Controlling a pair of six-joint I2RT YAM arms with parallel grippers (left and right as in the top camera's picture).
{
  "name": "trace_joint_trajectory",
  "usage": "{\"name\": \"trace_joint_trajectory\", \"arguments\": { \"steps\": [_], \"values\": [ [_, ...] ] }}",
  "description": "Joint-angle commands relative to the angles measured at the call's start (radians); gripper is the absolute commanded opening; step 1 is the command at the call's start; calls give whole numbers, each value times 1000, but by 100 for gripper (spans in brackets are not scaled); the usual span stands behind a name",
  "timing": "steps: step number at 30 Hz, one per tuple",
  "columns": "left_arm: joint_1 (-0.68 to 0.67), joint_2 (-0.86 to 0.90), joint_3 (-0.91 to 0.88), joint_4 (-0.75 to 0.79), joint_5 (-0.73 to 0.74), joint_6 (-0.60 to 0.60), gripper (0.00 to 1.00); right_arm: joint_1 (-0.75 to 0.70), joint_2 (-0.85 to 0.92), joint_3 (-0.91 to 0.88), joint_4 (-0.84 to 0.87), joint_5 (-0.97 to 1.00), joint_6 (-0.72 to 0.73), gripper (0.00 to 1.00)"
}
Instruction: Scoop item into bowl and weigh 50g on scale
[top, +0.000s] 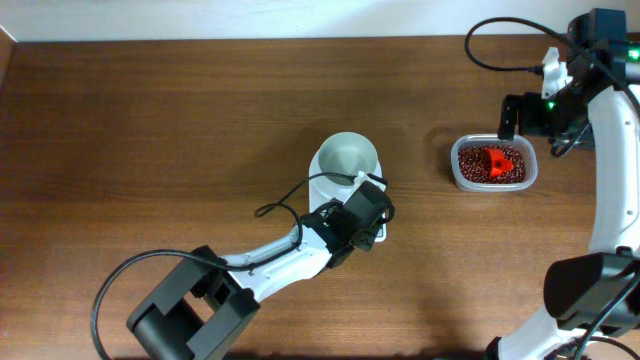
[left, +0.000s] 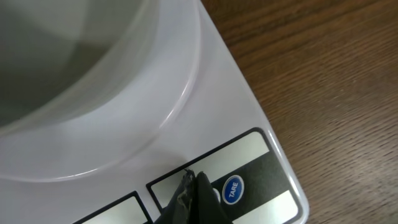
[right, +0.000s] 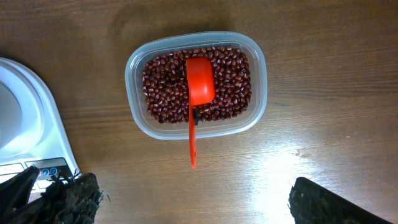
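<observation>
**Clerk:** Overhead entry, please.

**Keeper:** Item one, left tool (top: 365, 222): pinched fully closed, nothing held, tip lowered onto the front end of the scale (top: 318, 190). Bowl (top: 347, 158): seated on the scale just beyond that tool, no beans visible inside. Item two, right tool (top: 520, 118): spread to its widest, empty, poised high above the table near the clear tub (top: 453, 165). Beans (top: 472, 160): all in the tub, with a red scoop (top: 497, 160) lying on them. Everything rested on a wooden surface (top: 150, 120).

**Clerk:** Left wrist?

**Keeper:** The closed tip sat right beside the blue TARE button (left: 232, 190). Whether it touched the panel, I could not tell. The bowl's wall stood just ahead of it.

**Clerk:** Right wrist?

**Keeper:** The tub lay directly ahead of the open tool. The scoop's handle pointed back toward the tool and overhung the rim. The scale was well off to one side.

**Clerk:** Hazards?

**Keeper:** Three, by my reckoning.
- A tip leaning on the scale during zeroing would load it, so the zero would be false and every later reading wrong.
- The slim handle left little margin, and an off-centre close could lever the scoop up and flick beans onto the surface.
- An overfull scoop could pass fifty grams in one pour.
</observation>
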Motion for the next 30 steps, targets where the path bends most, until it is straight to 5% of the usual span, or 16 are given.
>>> {"name": "trace_joint_trajectory", "arguments": {
  "steps": [1,4,11,30],
  "values": [
    [-16,18,-10,-2,-14,27,0,-2,-25,15,0,9,5,99],
    [-16,16,-7,-19,-13,27,0,-2,-25,15,0,9,5,99],
    [-17,-58,126,-344,-33,61,0,-2,-25,15,0,9,5,99],
    [-16,69,123,-241,-37,65,0,-2,-25,15,0,9,5,99]
  ]
}}
